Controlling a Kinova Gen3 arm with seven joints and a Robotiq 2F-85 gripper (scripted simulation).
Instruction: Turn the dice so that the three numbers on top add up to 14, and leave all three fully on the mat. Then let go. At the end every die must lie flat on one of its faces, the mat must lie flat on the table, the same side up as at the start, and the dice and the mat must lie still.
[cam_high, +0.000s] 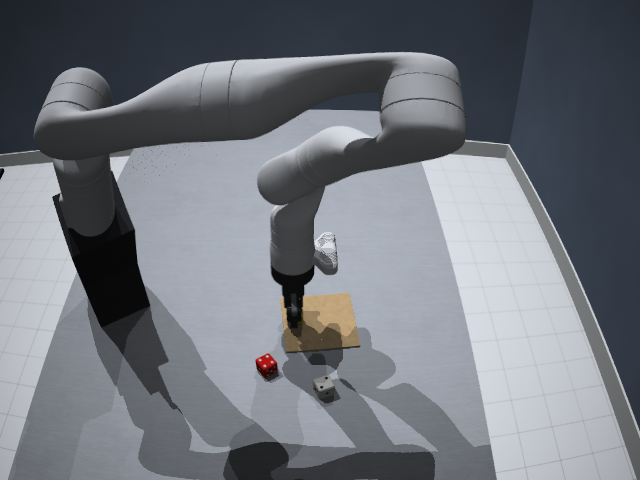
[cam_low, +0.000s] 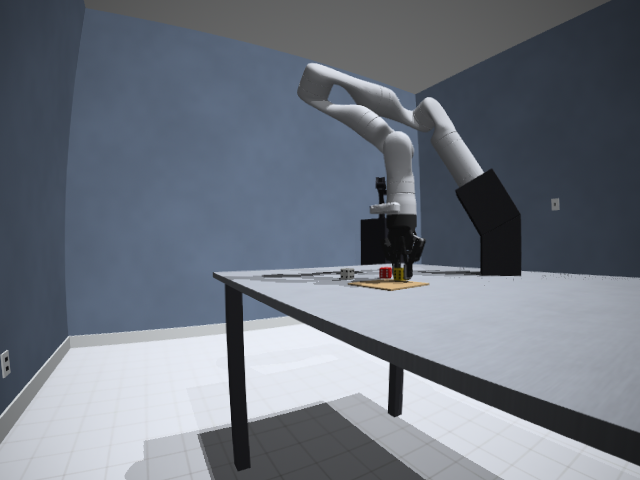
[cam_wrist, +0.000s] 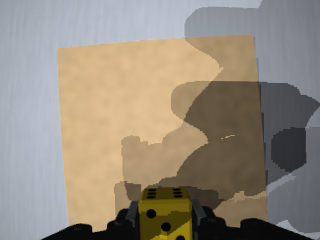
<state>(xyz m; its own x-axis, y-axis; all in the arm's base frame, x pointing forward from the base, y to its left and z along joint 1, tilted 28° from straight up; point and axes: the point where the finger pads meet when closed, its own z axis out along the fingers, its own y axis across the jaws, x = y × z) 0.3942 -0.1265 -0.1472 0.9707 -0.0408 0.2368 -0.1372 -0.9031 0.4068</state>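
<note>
Yellow die (cam_high: 301, 323) (cam_low: 398, 274) (cam_wrist: 166, 216) is between the fingertips of my gripper (cam_high: 294, 325) (cam_low: 402, 276) (cam_wrist: 165, 214), which stands partly open, closed to the die's width with a pad against either side; it is over the mat (cam_high: 331, 308) (cam_low: 390, 285) (cam_wrist: 115, 100), near one edge, and I can't tell whether its underside touches down. From the wrist I read three pips on its upper face, though the frame cuts that face off, and six on the side facing the middle of the mat; the mat looks flat on the table (cam_high: 206, 232) (cam_low: 491, 315). Off the mat, I have the red die (cam_high: 266, 365) (cam_low: 385, 272) with four on top and the white die (cam_high: 324, 386) (cam_low: 346, 273) with two on top; both sit on the table, apart from each other.
</note>
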